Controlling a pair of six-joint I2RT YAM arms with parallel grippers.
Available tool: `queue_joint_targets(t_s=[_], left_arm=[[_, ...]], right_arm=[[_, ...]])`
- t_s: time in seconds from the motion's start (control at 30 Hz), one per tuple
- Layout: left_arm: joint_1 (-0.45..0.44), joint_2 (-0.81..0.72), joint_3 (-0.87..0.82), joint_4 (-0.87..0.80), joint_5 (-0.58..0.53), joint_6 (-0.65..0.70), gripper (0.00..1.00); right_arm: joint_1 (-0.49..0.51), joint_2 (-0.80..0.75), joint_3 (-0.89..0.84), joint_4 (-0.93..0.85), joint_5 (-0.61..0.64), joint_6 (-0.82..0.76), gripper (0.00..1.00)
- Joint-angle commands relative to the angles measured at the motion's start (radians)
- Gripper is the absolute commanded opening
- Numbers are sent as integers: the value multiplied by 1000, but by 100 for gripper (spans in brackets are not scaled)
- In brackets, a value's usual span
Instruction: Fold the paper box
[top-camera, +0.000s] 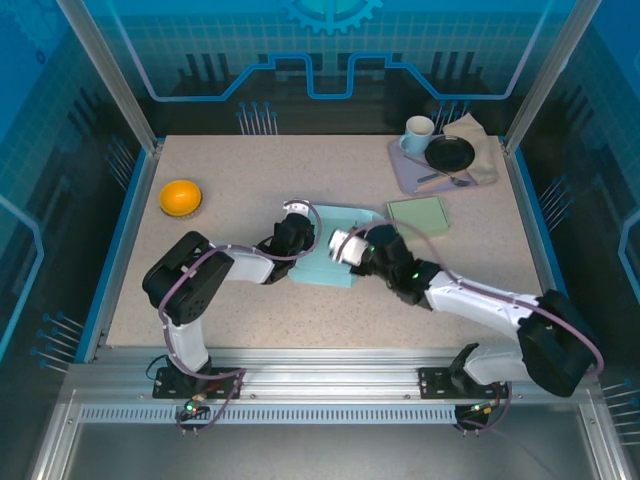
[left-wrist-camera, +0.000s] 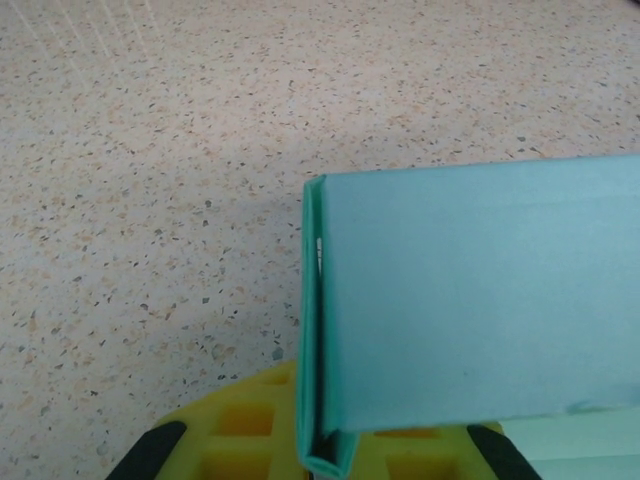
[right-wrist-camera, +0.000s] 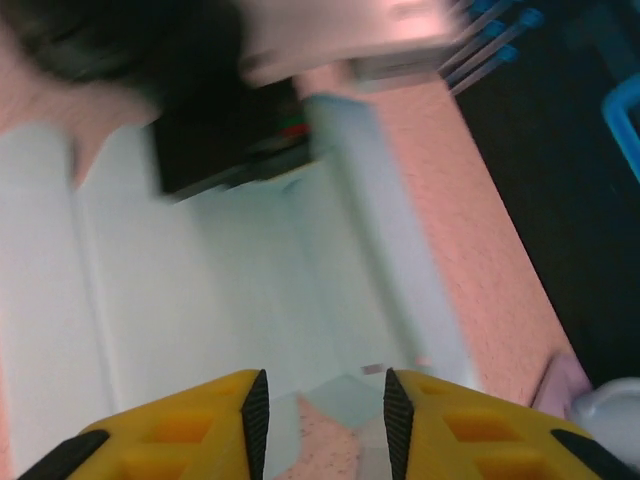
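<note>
Overlooking the table: the paper box (top-camera: 322, 272) lies at the middle of the speckled table (top-camera: 250, 170), and both arms meet over it. The left gripper (top-camera: 300, 235) is at its left side, and the right gripper (top-camera: 347, 247) is just beside it, over the box.
Far edge, same view: an orange bowl (top-camera: 181, 197) sits at the left. A tray (top-camera: 408, 176) carrying a mug (top-camera: 419, 131) and a black plate (top-camera: 450, 153) sits at the right corner, with a flat green sheet (top-camera: 418, 215) near it.
Left wrist view: this close-up gives what the top camera is too far off to resolve. The left gripper (left-wrist-camera: 325, 455) is clenched on a folded-over side panel of the paper box (left-wrist-camera: 480, 300), with the doubled edge pinched between its yellow fingers (left-wrist-camera: 240, 428).
Right wrist view: the picture is blurred. The right gripper (right-wrist-camera: 320, 420) is released, its yellow fingers (right-wrist-camera: 190, 432) parted above the pale inside of the paper box (right-wrist-camera: 200, 290) with nothing between them. The left arm (right-wrist-camera: 230, 140) is dark across the top.
</note>
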Motion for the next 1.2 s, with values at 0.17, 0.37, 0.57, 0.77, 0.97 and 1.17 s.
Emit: queue_joint_targets(t_s=[0.17,0.37,0.57,0.77,0.97,1.17], left_arm=[[3,16,-70,31,201,124,10],[6,23,-70,36,326,167,10],[8,33,-45,-16,375,183,10],[9,46,-32,-48,419,188,11],[38,48,-4,-120,497,174,21],[75,17,-33,-110,519,144,31]], right_arm=[[-229,109,256,-294,-251,394,43],[-265,262,358,-359,-326,481,51],[-285,333,358,-366,-361,534,51],[-326,379,339,-391,-402,547,49],[-338,406,365,-438,-424,554,48],[-342,420,378,-458,-430,553,47]])
